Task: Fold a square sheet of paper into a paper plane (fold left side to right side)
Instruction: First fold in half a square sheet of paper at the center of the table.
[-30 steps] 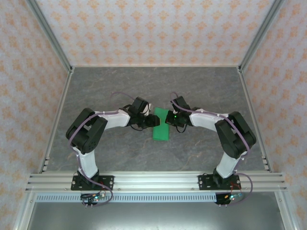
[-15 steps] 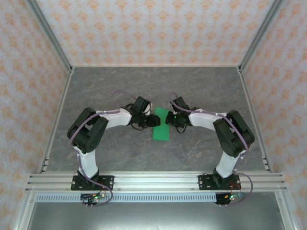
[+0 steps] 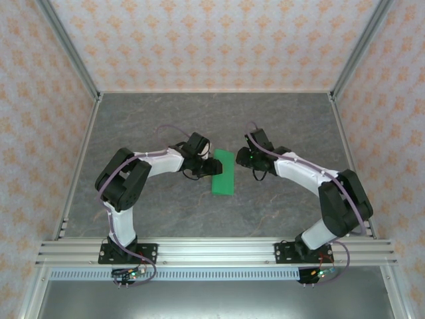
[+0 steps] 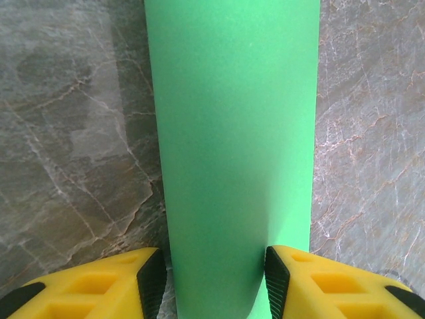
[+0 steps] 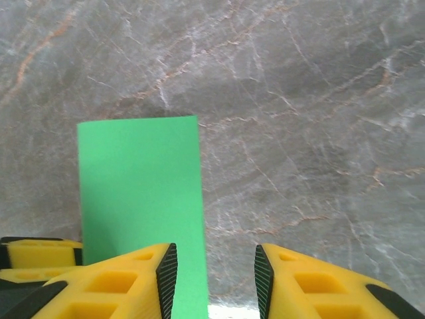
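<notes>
left gripper (image 4: 212, 282): we are straddling the folded square sheet of paper (image 4: 232, 133), jaws apart | right gripper (image 5: 216, 269): we are hovering, jaws apart, over the sheet's edge and the table (image 5: 319, 133)

One square sheet of paper (image 3: 224, 171) is counted, bright green, lying as a single piece on one grey marbled table (image 3: 285, 119). Two arms are counted, one left arm (image 3: 123, 183) and one right arm (image 3: 342, 203), each ended by one gripper, so two grippers are tallied, the left gripper (image 4: 212, 282) and the right gripper (image 5: 212, 266), with two yellow fingers (image 5: 312, 286) seen on each, four in all. Three wallpapered walls (image 3: 212, 40) are counted around the table, one aluminium rail (image 3: 212, 249) along the near edge, and one purple cable (image 3: 169, 129) on each arm, two in total.
</notes>
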Controlling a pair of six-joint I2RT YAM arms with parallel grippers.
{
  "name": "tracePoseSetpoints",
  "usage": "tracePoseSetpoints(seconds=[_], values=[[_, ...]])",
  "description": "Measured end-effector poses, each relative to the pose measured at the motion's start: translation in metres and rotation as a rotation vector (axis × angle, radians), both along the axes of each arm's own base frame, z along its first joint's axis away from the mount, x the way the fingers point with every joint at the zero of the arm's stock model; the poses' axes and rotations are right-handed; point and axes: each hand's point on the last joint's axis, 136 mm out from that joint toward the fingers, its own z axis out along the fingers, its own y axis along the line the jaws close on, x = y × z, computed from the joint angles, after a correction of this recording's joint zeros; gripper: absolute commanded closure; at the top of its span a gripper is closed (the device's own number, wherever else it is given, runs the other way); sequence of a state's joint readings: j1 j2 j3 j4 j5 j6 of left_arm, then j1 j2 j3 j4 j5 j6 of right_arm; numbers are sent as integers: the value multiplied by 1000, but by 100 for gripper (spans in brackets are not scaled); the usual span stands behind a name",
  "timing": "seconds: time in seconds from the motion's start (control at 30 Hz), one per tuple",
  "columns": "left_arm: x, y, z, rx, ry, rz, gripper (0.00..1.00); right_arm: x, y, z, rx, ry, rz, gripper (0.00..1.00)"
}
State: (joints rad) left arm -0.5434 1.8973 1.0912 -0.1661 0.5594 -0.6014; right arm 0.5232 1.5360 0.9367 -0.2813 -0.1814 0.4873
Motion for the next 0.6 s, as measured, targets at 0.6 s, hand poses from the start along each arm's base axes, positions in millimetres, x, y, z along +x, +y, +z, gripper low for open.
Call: tracePoseSetpoints(seconds=[0.6], values=[[0,1,-1,32,-2,-13,52,-5,-4,-5,-23,21,2,59]])
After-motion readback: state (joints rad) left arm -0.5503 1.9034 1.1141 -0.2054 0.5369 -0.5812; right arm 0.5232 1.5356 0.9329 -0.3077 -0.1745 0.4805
